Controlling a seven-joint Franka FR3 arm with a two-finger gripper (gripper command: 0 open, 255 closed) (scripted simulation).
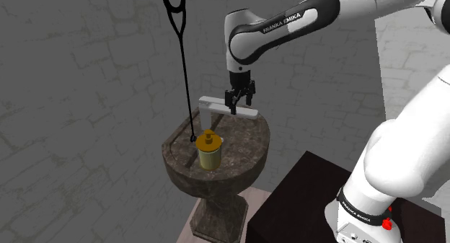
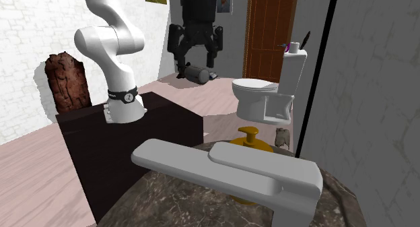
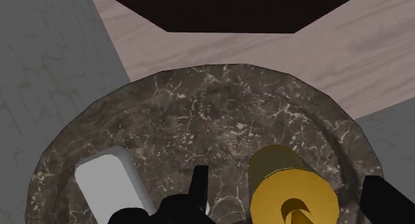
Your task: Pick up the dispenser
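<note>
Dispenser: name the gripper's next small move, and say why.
Probably lower while moving sideways toward the dispenser. In the wrist view the yellow dispenser stands well below the open fingers and off to the side, untouched, and the shoulder view shows the gripper above it, over the sink.

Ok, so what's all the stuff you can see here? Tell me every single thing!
dispenser: one, golden yellow, standing in the sink.
sink: one, dark and marbled, on a pedestal beside the stand.
faucet: one, grey, on the sink's rim, close to the dispenser.
forked stick: one, black, upright, its foot on the sink's rim.
toilet: one, white, in front of the door.
door: one, brown, behind the toilet.
stand: one, dark box, under the arm.
arm: one, white with dark joints, reaching over the sink.
jaws: one pair, black, open, above the faucet and dispenser.
</note>
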